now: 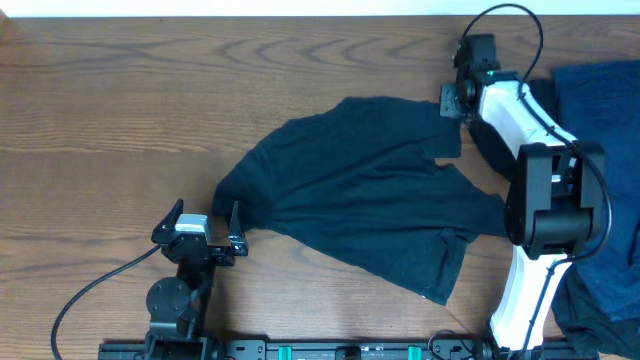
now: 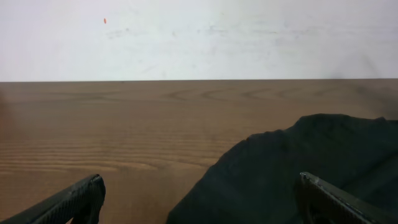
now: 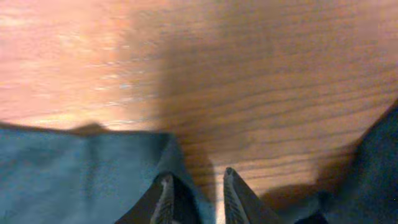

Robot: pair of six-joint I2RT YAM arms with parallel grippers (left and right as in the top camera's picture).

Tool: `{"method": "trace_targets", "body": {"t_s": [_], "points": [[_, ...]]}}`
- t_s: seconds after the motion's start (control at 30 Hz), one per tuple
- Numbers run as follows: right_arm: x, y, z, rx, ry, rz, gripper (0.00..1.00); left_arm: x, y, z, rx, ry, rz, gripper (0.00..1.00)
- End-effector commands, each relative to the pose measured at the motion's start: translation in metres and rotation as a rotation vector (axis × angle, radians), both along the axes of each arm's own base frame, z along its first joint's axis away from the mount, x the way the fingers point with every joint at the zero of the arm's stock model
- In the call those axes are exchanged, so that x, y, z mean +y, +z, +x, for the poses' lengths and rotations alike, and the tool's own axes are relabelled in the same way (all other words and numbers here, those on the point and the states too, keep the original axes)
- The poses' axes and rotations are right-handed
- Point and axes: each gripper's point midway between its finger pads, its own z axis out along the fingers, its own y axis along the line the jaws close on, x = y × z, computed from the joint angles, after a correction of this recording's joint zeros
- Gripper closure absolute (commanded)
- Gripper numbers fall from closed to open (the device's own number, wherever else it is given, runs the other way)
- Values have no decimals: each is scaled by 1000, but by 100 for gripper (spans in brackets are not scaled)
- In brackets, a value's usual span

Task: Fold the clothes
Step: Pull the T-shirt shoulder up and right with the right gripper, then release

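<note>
The clothes in play are a black T-shirt point(image 1: 370, 190) lying spread and rumpled in the middle of the wooden table point(image 1: 120, 100). My left gripper point(image 1: 207, 206) rests at the shirt's left edge, fingers wide open; in its wrist view point(image 2: 200, 185) the dark fabric point(image 2: 311, 162) lies between and past the right finger. My right gripper point(image 1: 452, 103) hovers low over the shirt's far right corner. Its fingers point(image 3: 196, 175) stand slightly apart, with the fabric edge point(image 3: 74, 174) against the left finger and bare wood showing in the gap.
More navy clothes point(image 1: 600, 100) are piled along the table's right side, behind the right arm, and show as dark fabric point(image 3: 379, 162) in the right wrist view. A white wall point(image 2: 199, 37) stands beyond the table's far edge.
</note>
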Motion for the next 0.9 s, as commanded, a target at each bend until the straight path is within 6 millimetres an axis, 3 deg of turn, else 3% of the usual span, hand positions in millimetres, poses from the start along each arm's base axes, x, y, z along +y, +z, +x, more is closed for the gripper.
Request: {"method": "trace_targets", "body": {"t_s": [0.0,0.1,0.27,0.63,0.87], "points": [[21,50,20,-87,58,110,74,-3,-14,-1,42,-19,15,2],[37,66,18,-75,97,166,80,-3,-14,-1,42,-19,15,2],[58,57,8,-35,136,174,99,-3,-14,-1,42,-19,15,2],[113,6,-16,14,242,165,99,-3,-14,-1,42,-19,15,2],[137,-26,-29,62,279,163,99,-3,-14,-1,42,-19,15,2]]}}
